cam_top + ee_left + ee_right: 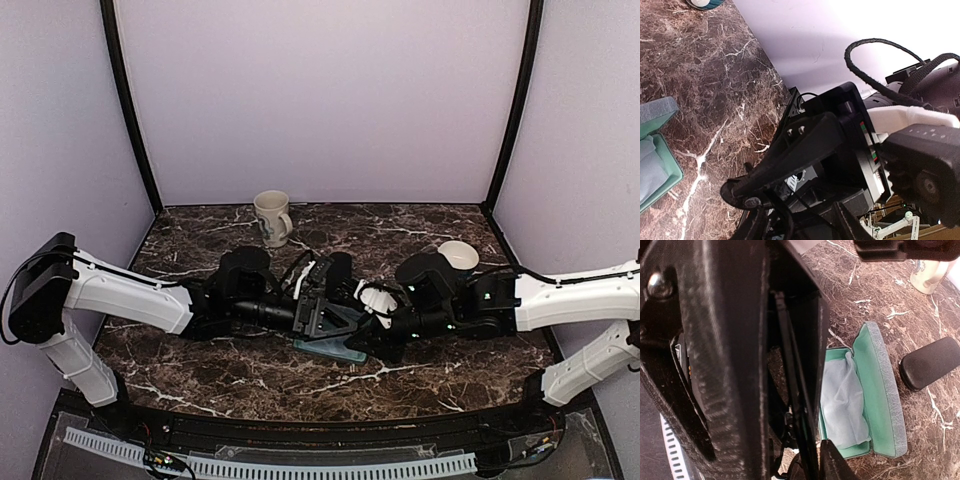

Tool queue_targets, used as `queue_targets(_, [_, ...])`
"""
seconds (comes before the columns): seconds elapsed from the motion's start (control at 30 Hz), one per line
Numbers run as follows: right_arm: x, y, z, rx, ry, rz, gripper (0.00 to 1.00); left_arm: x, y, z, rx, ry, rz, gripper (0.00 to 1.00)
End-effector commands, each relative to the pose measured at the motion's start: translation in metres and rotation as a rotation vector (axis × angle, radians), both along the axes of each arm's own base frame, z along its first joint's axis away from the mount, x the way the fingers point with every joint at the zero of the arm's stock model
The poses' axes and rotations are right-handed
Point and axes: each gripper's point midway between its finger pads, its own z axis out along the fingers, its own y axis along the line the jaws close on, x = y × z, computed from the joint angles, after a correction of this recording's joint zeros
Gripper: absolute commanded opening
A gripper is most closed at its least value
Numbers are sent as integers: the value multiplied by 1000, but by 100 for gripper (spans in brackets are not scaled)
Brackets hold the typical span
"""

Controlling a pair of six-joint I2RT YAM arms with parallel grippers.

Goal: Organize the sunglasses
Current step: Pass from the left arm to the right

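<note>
Black-framed sunglasses (799,390) hang above the marble table (200,370), between my two grippers at the table's middle. My left gripper (316,300) comes in from the left, part open, and its wrist view is mostly filled by dark frame and the other arm. My right gripper (790,460) has its fingers close on either side of the folded frame, the right finger (832,462) against it. Just beneath lies the grey-blue case (880,390), open, with green lining and a pale cloth (842,395) inside. The same case (335,349) shows under both grippers from above.
A black oblong case (930,362) lies shut on the marble beyond the open case. A cream mug (272,217) stands at the back left. A white bowl (458,255) sits at the back right, close to the right arm.
</note>
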Motion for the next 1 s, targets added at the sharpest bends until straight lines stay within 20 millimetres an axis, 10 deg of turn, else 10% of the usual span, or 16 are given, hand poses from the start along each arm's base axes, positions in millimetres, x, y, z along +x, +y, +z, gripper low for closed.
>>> queue_targets(0.0, [5,6,25,64,-36,-20,30,-4,3,10,-39,-29,-18,44])
queue_targets(0.97, [10,-17,18,57,1,-60,20,-6,15,-20,120,-73,-25,55])
